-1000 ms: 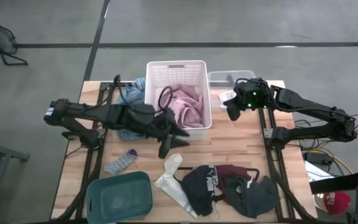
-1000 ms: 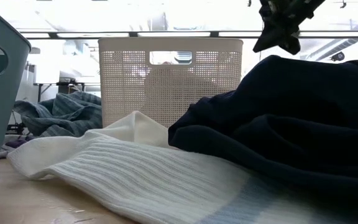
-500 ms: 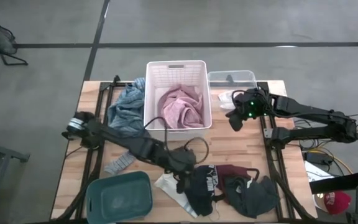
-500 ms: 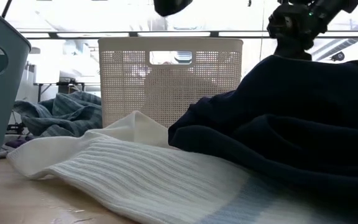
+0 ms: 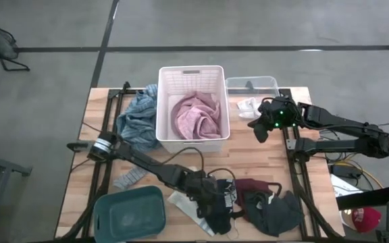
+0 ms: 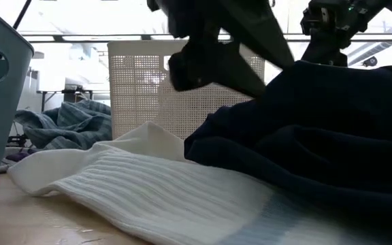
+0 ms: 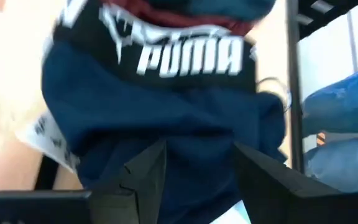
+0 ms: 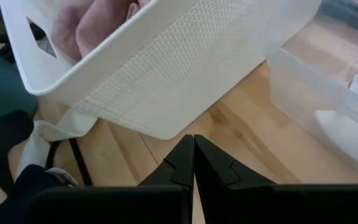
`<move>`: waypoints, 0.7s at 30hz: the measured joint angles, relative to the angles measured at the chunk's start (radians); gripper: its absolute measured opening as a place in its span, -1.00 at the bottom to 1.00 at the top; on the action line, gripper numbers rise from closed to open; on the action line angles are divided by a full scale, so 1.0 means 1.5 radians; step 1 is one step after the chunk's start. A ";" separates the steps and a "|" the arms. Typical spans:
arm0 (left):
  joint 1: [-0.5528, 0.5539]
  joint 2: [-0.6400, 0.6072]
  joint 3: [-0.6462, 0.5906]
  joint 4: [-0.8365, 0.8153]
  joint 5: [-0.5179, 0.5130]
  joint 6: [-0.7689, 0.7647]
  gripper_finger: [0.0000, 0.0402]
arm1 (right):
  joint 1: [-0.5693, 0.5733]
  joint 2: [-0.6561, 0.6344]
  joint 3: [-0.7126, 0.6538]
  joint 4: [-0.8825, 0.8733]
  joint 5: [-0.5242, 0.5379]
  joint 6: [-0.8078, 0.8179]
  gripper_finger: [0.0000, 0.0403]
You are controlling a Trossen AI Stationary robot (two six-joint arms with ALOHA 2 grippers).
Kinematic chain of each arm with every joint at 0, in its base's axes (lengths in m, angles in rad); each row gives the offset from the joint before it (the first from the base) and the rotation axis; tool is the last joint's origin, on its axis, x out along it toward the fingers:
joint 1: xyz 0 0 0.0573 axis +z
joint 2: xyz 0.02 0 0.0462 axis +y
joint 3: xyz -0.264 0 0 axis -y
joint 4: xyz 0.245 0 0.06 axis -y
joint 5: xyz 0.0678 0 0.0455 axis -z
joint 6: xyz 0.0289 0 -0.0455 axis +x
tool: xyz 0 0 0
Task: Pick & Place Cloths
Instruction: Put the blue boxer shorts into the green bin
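Near the front edge of the desk (image 5: 262, 152), the left tool (image 5: 215, 196) reaches over the black garment (image 5: 218, 202) with white lettering; in the left wrist view its two fingers (image 7: 145, 168) stand apart, with the dark cloth filling the space ahead of them, and whether they touch the fabric cannot be told. Just beside that garment, toward the left arm's side, lies a white sock (image 5: 184, 202), partly tucked under the tool's arm. On the other side a maroon cloth (image 5: 252, 185) and a dark grey cloth (image 5: 272, 212) lie bunched together, touching the black one. A grey sock (image 5: 130, 179) rests apart from the pile, near the teal tub (image 5: 128, 212) at the front left corner.

Farther back, the white basket (image 5: 191, 77) stands in the middle of the desk with a pink cloth (image 5: 196, 118) inside it. A blue-grey cloth (image 5: 135, 115) lies against the basket's left wall. On the basket's right a clear container (image 5: 252, 84) holds something white.

Over the desk's right side, just in front of the clear container, hangs the right tool (image 5: 261, 129); the right wrist view shows its fingers (image 8: 194, 165) pressed together with nothing between them, looking toward the basket's corner.
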 joint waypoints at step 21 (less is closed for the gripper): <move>0.036 0.043 -0.011 0.011 -0.015 -0.037 -0.89 | 0.000 -0.001 0.000 0.002 0.004 0.000 -0.96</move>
